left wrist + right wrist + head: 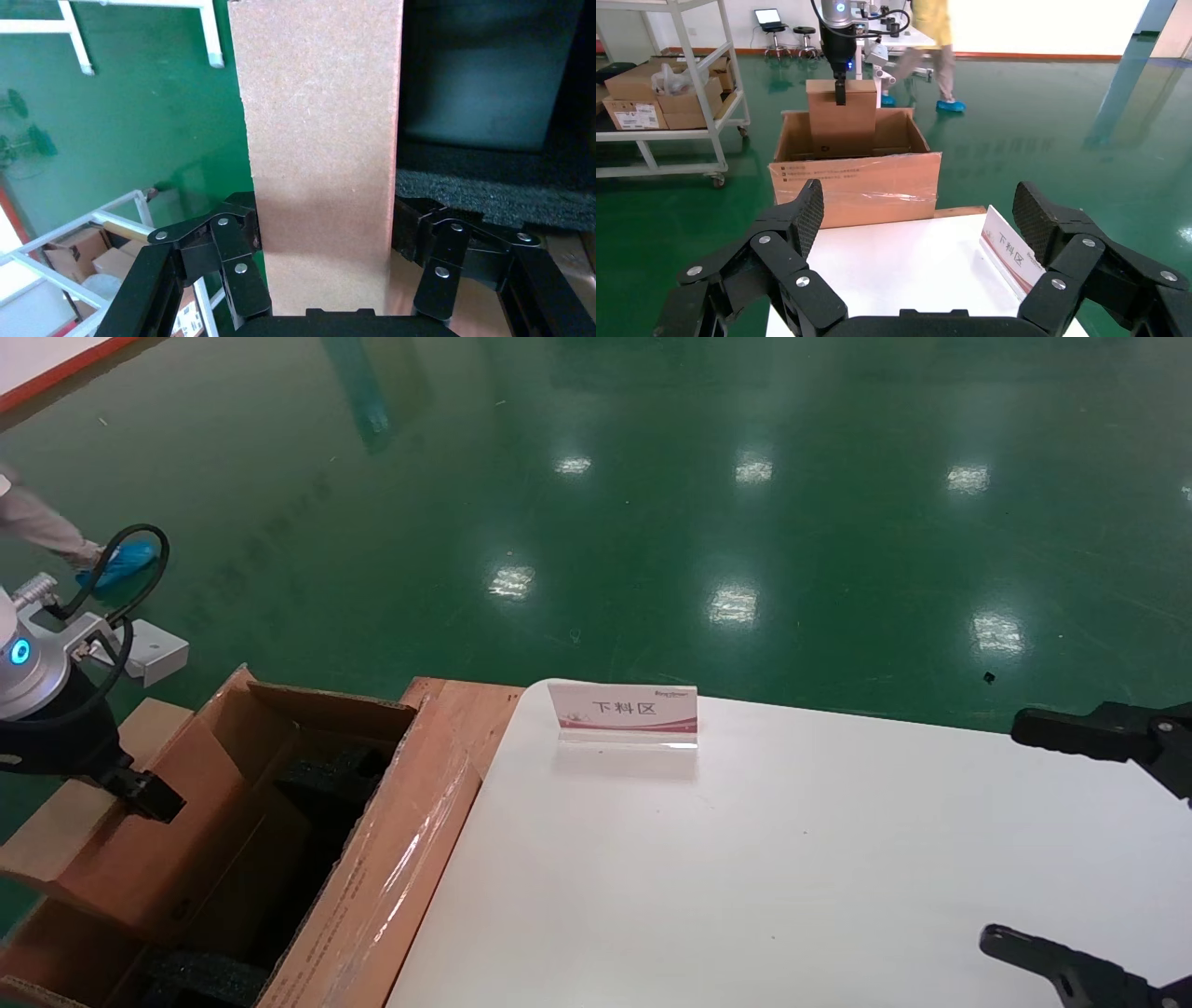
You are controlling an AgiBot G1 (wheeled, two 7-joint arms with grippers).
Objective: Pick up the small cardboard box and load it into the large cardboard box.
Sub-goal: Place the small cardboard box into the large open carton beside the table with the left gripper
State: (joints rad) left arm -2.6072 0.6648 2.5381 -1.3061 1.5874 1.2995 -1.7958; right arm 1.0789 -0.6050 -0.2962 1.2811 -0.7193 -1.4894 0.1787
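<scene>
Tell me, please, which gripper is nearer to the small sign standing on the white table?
The right gripper: it hovers open over the table's right side, off to the sign's right. The left gripper is farther, holding the small cardboard box over the large cardboard box.

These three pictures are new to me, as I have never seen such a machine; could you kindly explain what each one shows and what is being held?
It is a two-armed robot, and each picture comes from a different camera on it. The head view looks down over a white table that carries only a small sign; beside it stands the large box, open, with black foam inside. The left gripper holds the small box over that opening. The left wrist view looks along that arm: its jaws are clamped on the small box. The right wrist view looks from the idle right gripper, jaws wide apart over the table, across to the left arm lowering the small box into the large one.
</scene>
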